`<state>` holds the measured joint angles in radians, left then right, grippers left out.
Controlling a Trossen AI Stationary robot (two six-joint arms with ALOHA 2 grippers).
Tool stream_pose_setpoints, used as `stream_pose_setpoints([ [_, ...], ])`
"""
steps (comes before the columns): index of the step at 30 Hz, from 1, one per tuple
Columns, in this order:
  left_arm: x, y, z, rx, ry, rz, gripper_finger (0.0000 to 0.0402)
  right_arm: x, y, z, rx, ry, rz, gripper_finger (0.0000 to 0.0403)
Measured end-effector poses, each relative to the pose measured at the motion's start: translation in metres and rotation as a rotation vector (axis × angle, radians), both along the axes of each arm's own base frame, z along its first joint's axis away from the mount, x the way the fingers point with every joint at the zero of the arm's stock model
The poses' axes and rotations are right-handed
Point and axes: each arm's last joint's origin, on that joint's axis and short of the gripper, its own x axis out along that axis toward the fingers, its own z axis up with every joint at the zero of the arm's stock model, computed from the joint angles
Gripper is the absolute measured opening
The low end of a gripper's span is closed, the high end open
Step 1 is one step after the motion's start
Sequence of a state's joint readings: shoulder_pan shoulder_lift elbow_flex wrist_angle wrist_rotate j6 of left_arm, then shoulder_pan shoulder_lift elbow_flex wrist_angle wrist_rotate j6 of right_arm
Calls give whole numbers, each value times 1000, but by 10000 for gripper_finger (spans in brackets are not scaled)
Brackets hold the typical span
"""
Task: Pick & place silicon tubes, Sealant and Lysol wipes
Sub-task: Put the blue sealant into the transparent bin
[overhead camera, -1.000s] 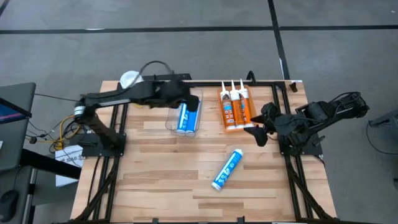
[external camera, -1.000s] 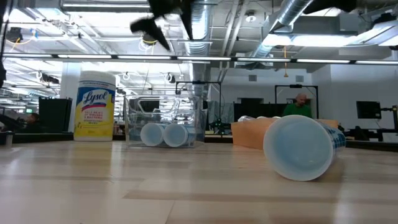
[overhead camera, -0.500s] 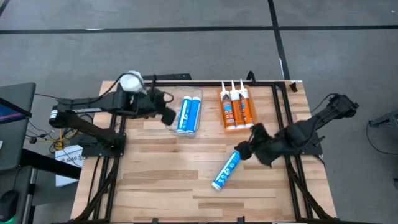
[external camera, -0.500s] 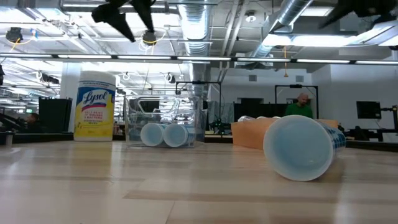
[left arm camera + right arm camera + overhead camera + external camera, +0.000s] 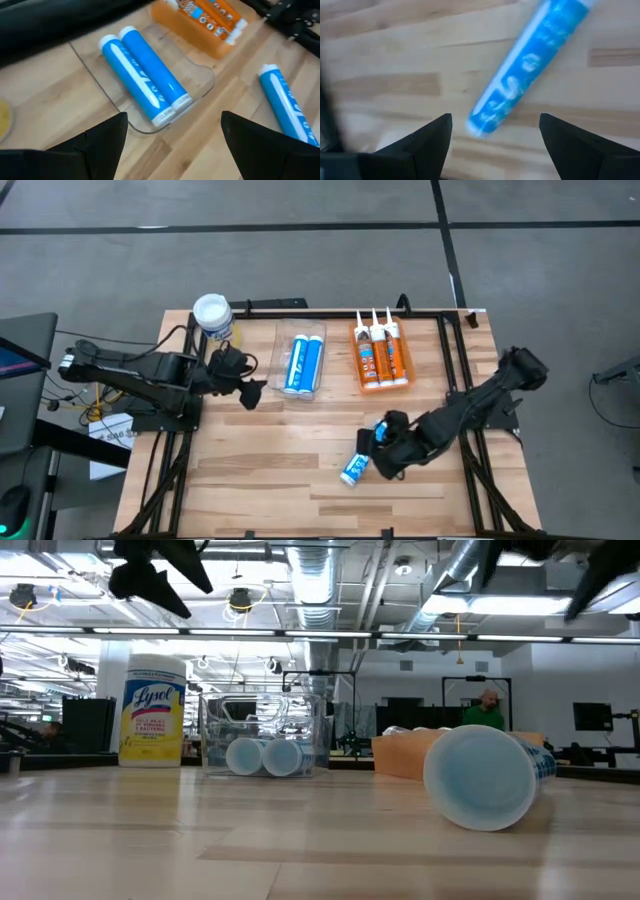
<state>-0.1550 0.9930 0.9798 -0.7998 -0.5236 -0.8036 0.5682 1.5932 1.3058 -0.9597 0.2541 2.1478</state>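
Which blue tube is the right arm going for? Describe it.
On the wooden table, look in front of the clear bin, toward the right arm's side. The loose blue tube lies tilted there under the open right gripper, alone on bare wood, unlike the binned pair.

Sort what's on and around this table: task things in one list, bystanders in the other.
Task things:
- Lysol wipes
- loose blue tube, under the open right gripper
- two blue tubes in the clear bin
- orange sealant tubes

Just lying about:
- cables beside the table
- person in the room
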Motion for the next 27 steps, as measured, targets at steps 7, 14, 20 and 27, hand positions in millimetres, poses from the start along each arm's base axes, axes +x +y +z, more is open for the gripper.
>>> stream_pose_setpoints([
  [7,-1,-6,-7,-1,17,-41,314,22,-2,-39,19,194,-130,295],
  [14,-1,-8,-7,2,15,-64,314,30,-10,-63,-9,315,-243,295],
  [20,-1,-9,-7,8,22,-79,314,40,-21,-78,-24,355,-289,295],
  [27,-1,-9,-7,21,29,-92,314,53,-30,-102,-31,406,-300,295],
])
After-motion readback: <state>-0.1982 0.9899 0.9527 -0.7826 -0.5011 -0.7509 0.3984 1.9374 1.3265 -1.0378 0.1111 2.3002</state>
